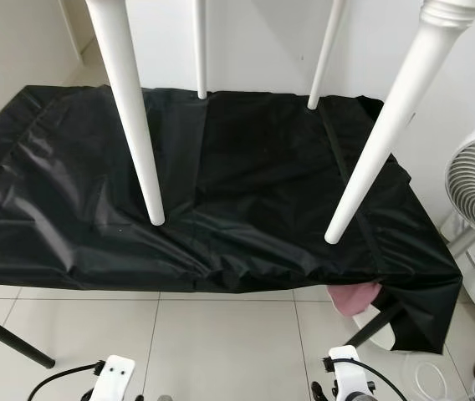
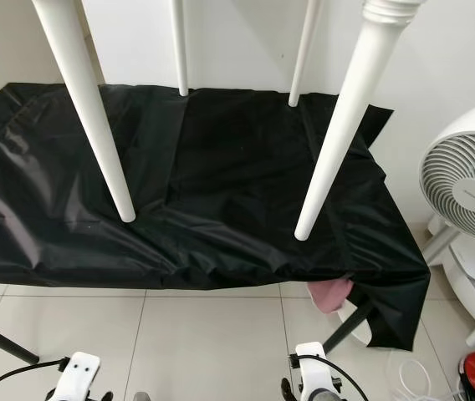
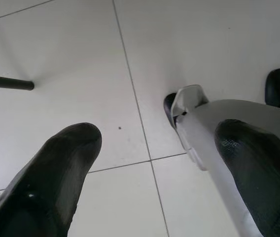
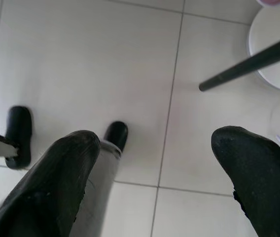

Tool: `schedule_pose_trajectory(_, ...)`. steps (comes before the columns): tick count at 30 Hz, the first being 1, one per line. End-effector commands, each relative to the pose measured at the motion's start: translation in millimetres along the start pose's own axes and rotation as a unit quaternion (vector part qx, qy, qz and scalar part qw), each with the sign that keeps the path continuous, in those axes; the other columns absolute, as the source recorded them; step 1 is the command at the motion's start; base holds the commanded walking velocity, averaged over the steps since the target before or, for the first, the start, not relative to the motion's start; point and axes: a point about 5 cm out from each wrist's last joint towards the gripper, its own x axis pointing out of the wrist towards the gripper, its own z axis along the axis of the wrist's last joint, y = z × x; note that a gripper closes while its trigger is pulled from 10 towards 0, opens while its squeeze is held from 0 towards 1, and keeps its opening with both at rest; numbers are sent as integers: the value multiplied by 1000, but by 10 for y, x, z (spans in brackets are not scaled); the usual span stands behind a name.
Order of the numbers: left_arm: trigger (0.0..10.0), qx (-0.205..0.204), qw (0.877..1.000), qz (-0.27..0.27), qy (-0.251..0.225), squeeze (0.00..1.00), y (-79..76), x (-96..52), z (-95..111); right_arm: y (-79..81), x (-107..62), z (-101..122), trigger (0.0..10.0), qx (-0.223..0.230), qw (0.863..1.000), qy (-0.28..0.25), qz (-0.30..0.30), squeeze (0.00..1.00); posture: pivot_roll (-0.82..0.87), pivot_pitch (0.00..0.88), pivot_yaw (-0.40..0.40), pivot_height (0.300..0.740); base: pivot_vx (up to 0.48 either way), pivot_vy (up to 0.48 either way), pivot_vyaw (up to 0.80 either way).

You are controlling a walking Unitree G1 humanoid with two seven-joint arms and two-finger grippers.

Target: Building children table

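Children table (image 1: 145,125) upright on black-covered tabletop (image 1: 246,167), four white legs down, 12 o'clock. Left claw (image 3: 150,173) and right claw (image 4: 155,168) agape, empty, low over floor (image 1: 221,334). Best to raise both, grip near legs evenly.

I'm getting bright, even daylight and sharp head views — soft sheen on the black sheet (image 1: 246,175). Wrist views blur on the near fingers (image 3: 56,173), with faint shadows on the floor tiles (image 4: 81,59).

Table draped in black sheet (image 1: 246,175), four white legs (image 1: 133,117) upright on it, white tiled floor (image 1: 221,342)
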Motion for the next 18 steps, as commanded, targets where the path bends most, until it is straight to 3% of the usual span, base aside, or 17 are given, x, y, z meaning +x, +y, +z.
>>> schedule_pose_trajectory(1, 10000, -11, 999, 30, 15, 0, -12, 5, -36, 18, -12, -74, 10000, 2, 1000, 17, -5, 0, 20, 0, 11, 740, 0, 0, 0)
schedule_pose_trajectory(6, 10000, -39, 999, 24, 18, 0, -122, 35, 2, 68, -25, -146, 10000, -3, 999, 33, -7, 0, 11, 0, -5, 740, 0, 0, 0)
schedule_pose_trajectory(13, 10000, -16, 1000, 10, 22, 0, -221, 66, 64, 127, -36, -221, 10000, -31, 998, 55, -8, 0, 7, 0, -12, 740, 0, 0, 0)
schedule_pose_trajectory(18, 10000, 7, 1000, 2, 25, 0, -229, 78, 98, 177, -30, -228, 10000, -21, 998, 62, 0, 0, 8, 0, -12, 740, 0, 0, 0)
